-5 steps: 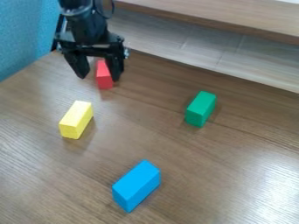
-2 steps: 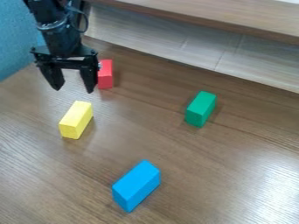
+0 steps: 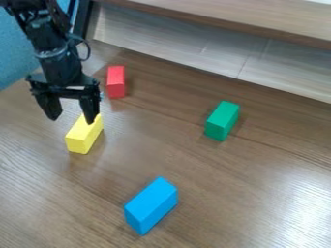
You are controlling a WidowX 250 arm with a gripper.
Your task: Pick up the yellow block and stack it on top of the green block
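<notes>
The black gripper [image 3: 71, 119] hangs at the left of the camera view, open, with nothing between its fingers. Its right finger overlaps the top end of the yellow block [image 3: 82, 136] in the view; whether they touch I cannot tell. A red block [image 3: 115, 82] stands just to the right of the gripper's upper part. Toward the right lies a green block [image 3: 221, 120], and a blue block [image 3: 150, 205] lies near the front of the table.
The brown wooden table [image 3: 271, 160] carries all the blocks. Behind its back edge is a pale panel [image 3: 188, 46] beneath a raised wooden ledge [image 3: 259, 19]. A blue surface [image 3: 16, 53] borders the table at the upper left.
The gripper has moved left and down in the view, away from the red block and over to the yellow block. All the blocks have stayed in place.
</notes>
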